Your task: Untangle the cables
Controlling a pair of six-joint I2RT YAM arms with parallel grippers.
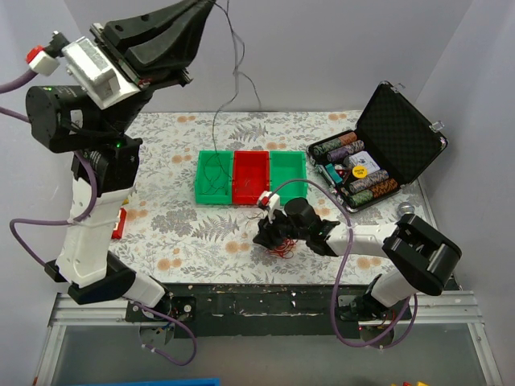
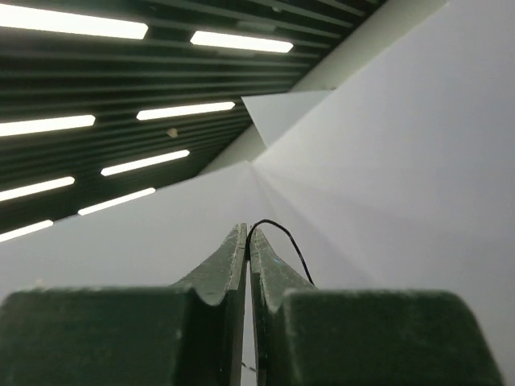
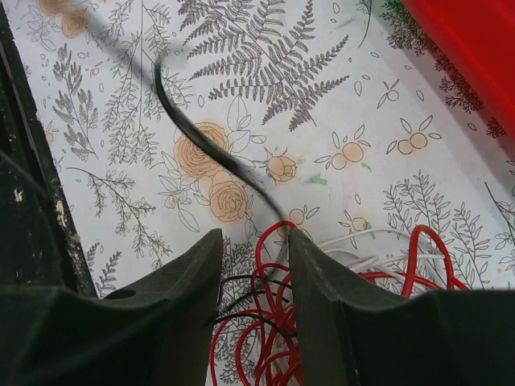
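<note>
The cables are a clump of thin red, black and white wires (image 1: 278, 246) on the flowered table near the front edge. My right gripper (image 1: 264, 232) is low over the clump and open. In the right wrist view its fingers stand astride red and black loops (image 3: 269, 314), with white strands (image 3: 362, 241) to the right. My left gripper (image 1: 206, 10) is raised high at the back and shut on one thin black wire (image 1: 236, 76). That wire hangs down into the left green bin (image 1: 201, 191). The wire curls out of the shut tips (image 2: 245, 233) in the left wrist view.
A red bin (image 1: 251, 178) and a second green bin (image 1: 287, 175) stand beside the left green one. An open black case of poker chips (image 1: 378, 153) is at the right. A small red object (image 1: 121, 223) lies at the left. A blurred black wire (image 3: 187, 133) crosses the right wrist view.
</note>
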